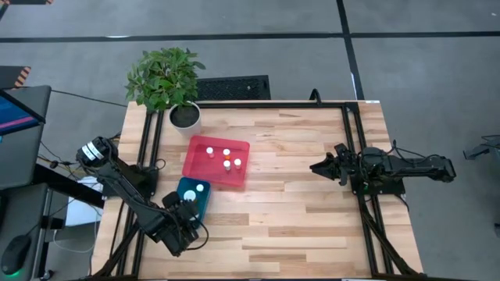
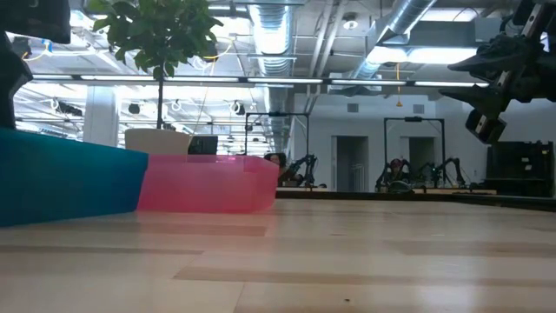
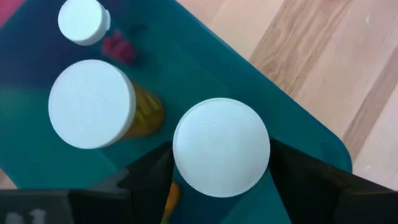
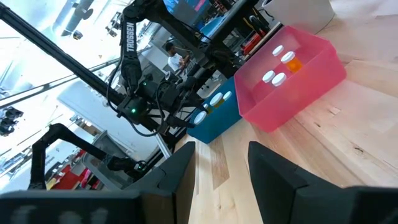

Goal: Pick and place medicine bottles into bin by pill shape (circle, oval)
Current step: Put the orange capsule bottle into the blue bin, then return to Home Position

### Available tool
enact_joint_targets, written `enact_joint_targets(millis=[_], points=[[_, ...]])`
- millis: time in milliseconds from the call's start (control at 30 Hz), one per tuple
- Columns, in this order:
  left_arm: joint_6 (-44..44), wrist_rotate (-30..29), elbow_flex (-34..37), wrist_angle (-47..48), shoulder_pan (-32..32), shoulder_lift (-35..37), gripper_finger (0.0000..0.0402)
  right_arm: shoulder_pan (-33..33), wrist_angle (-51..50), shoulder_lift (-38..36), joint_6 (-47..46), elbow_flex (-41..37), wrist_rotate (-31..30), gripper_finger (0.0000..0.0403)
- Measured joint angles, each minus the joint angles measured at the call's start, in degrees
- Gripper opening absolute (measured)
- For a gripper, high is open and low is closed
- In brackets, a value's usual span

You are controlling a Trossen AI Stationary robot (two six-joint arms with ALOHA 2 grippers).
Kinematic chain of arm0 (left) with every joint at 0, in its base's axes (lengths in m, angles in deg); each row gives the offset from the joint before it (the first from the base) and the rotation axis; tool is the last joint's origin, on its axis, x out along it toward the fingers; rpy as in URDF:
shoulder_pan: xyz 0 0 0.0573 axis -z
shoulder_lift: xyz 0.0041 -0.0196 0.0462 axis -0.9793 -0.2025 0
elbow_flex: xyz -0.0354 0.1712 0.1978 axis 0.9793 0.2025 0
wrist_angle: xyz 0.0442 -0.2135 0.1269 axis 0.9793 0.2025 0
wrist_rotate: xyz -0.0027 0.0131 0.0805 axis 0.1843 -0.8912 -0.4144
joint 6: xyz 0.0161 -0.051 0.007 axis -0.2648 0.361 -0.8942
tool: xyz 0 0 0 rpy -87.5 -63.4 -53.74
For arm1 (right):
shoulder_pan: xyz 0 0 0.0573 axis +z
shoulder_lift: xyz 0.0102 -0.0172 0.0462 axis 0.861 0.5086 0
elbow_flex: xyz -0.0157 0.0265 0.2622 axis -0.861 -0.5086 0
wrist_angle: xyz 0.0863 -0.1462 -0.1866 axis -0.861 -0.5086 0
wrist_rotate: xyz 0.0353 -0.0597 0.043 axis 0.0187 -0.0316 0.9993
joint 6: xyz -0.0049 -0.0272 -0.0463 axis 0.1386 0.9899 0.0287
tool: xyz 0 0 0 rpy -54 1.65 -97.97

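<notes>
My left gripper (image 1: 187, 206) hangs over the teal bin (image 1: 195, 184), shut on a medicine bottle with a large white cap (image 3: 221, 146) and an orange body (image 3: 171, 195). Three more bottles stand in the teal bin: a large-capped orange one (image 3: 92, 102), a small-capped one (image 3: 83, 22) and an orange one mostly hidden by my gripper. The pink tray (image 1: 197, 165) holds several small white-capped bottles (image 1: 227, 163). My right gripper (image 1: 319, 166) is open and empty above the table's right part, its fingers pointing toward the pink tray (image 4: 311, 68). My left gripper pinches the bottle between its two fingers (image 3: 149, 177), one on each side, at or just under the cap's rim (image 3: 179, 163). The fingers come from above, pointing down into the teal bin. The cap hides the place of contact and whether the bottle's base rests on the bin floor.
A potted plant (image 1: 166, 78) stands at the table's far left corner. The teal bin (image 2: 69, 178) and pink tray (image 2: 208, 183) sit side by side left of centre. Bare wood (image 1: 297, 211) stretches across the middle and the near right.
</notes>
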Motion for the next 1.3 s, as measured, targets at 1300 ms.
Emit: enact_joint_targets(millis=[1300], points=[[-27.83, -22.48, -18.93, -5.59, -3.0, 30.27, 0.0277, -1.23, 5.09, -0.33, 21.06, 15.98, 3.71, 0.0159]])
